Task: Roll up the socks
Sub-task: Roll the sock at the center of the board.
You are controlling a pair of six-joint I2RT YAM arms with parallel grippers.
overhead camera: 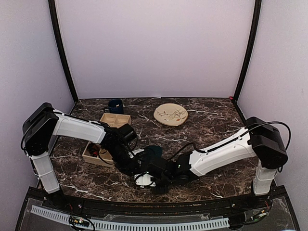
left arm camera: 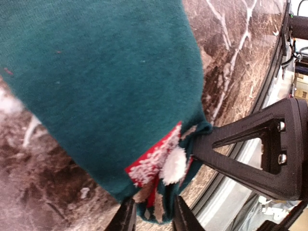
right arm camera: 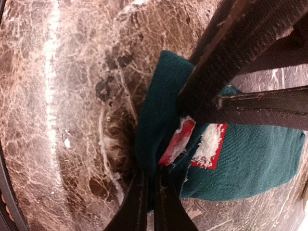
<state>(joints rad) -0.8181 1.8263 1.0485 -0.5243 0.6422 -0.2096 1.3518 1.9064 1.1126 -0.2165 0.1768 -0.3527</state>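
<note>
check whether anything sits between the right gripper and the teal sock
Nothing visible does. The right gripper is already shut on a fold of the teal sock, with no gap or other object between. The left gripper is at the same sock, its fingers either side of the edge by the red-and-white patch, so the two crowd each other.

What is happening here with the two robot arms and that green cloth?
Both arms work on one dark teal sock near the front edge of the marble table. The right gripper is shut on the sock's edge, beside a red and white patch. The left gripper has its fingers apart with cloth between them; whether it grips is unclear.
</note>
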